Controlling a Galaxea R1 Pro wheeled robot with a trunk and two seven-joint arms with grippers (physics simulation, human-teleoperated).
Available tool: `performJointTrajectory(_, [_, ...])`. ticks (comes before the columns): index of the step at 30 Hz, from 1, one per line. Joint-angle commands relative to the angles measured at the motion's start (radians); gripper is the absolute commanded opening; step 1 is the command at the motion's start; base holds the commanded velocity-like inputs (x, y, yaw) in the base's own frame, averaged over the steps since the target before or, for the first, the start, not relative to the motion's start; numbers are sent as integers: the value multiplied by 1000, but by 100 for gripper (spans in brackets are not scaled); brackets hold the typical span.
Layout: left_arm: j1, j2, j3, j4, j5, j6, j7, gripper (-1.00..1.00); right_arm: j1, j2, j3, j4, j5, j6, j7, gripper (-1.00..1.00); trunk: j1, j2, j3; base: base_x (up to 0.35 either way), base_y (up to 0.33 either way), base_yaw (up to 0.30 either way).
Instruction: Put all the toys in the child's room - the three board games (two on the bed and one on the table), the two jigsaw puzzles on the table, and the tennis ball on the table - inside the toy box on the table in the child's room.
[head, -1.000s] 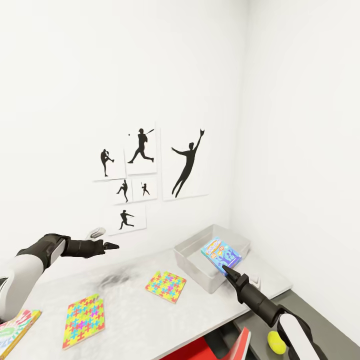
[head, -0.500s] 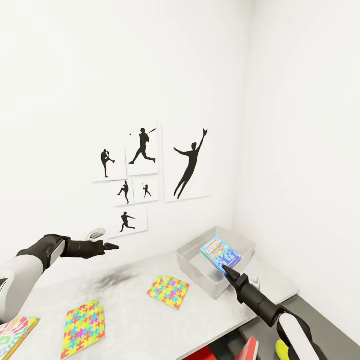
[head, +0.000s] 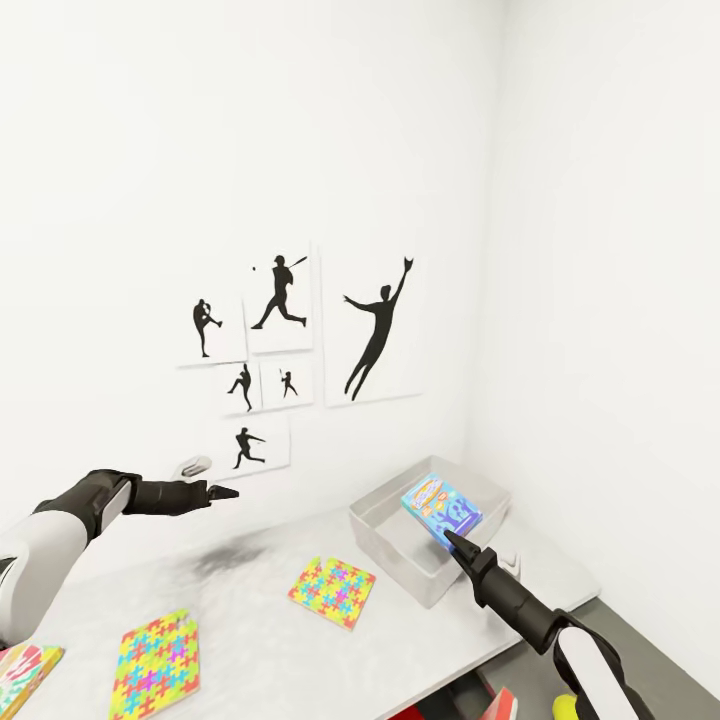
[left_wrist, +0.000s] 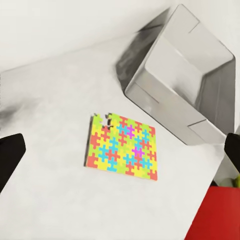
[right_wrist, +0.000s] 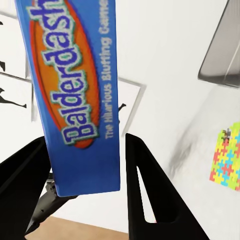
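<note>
My right gripper is shut on the small blue board game, holding it tilted over the pale grey toy box at the table's far right corner. The right wrist view shows the blue game clamped between the black fingers. My left gripper hovers open above the table, with its wrist view looking down on one jigsaw puzzle beside the toy box. Two jigsaw puzzles lie flat on the tabletop. The tennis ball peeks in at the bottom edge.
A red-and-green swirl board game lies at the table's left end, cut off by the frame. A lower dark grey table section runs along the right wall. Something red stands below the table's front edge. Baseball silhouette pictures hang behind.
The whole picture has shifted slightly, so the table's things sit lower and more to the left. Both arms keep their poses and the blue game stays held.
</note>
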Motion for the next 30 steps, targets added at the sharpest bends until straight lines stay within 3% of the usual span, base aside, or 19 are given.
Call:
performJointTrajectory(1, [0,0,8,-1,-9,6,-4,100,0,0,-1,0,-4,7,1,-100,0,-1,-1,22,-19,0])
performJointTrajectory(30, [0,-1,9,0,-8,6,1,100,0,1,-2,0,-4,7,0,-100,0,-1,-1,55,2,0])
